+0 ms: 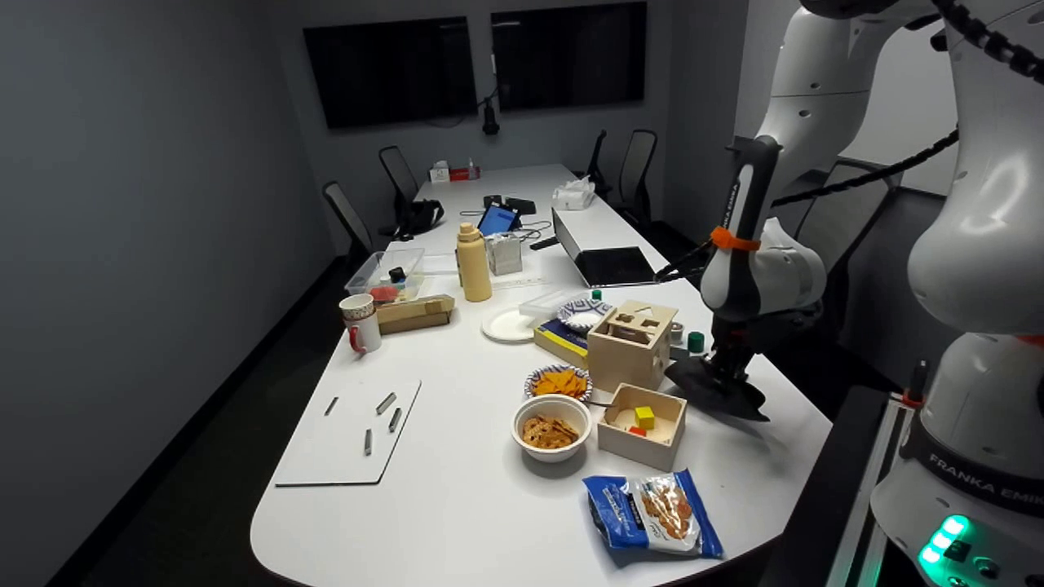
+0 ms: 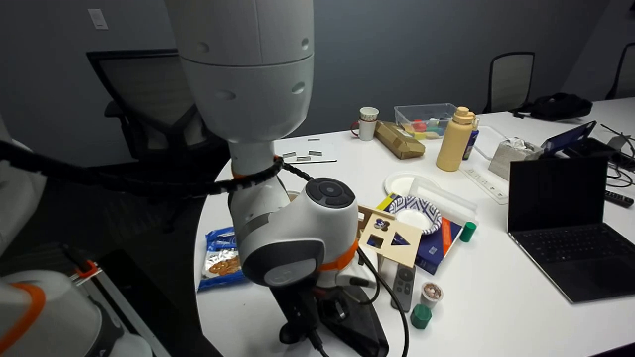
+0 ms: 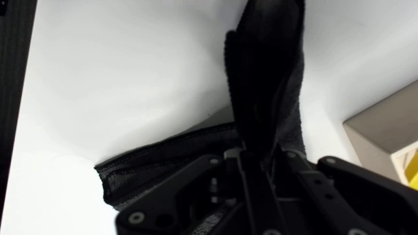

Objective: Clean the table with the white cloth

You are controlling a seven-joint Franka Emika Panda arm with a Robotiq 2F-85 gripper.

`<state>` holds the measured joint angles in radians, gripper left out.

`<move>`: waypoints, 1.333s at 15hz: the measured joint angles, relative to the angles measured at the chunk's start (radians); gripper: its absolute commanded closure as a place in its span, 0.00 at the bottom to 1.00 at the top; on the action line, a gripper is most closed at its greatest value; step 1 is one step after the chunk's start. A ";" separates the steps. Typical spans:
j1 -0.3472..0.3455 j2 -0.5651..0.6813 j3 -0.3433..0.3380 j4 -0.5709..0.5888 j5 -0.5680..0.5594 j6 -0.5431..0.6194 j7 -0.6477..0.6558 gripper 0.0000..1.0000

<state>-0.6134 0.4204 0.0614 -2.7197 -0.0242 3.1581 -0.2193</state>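
While the wrist view catches the gripper (image 3: pixel 263 156) pinching a black cloth (image 3: pixel 261 91), an exterior view alone gives us orange chips (image 1: pixel 561 383) near a white bowl (image 1: pixel 552 453)!

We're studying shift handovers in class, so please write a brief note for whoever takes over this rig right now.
Gripper: closed on a bunched fold of black cloth.
Cloth: black, not white as the task says; it spreads out below the gripper, beside the open wooden box. Whether it touches the table is unclear.
Done: cloth gripped; these stills cannot show how much has been wiped.
Left: probably wiping, since a tiny dark speck shows near the cloth; then likely setting the cloth down.
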 measured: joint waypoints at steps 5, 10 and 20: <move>-0.097 -0.069 0.104 -0.027 0.000 -0.019 0.000 0.97; -0.087 -0.230 0.117 -0.025 0.001 -0.176 0.000 0.97; 0.349 -0.549 -0.015 -0.022 0.144 -0.757 -0.025 0.97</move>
<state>-0.2648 -0.1283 0.0461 -2.7420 0.1196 2.4010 -0.2440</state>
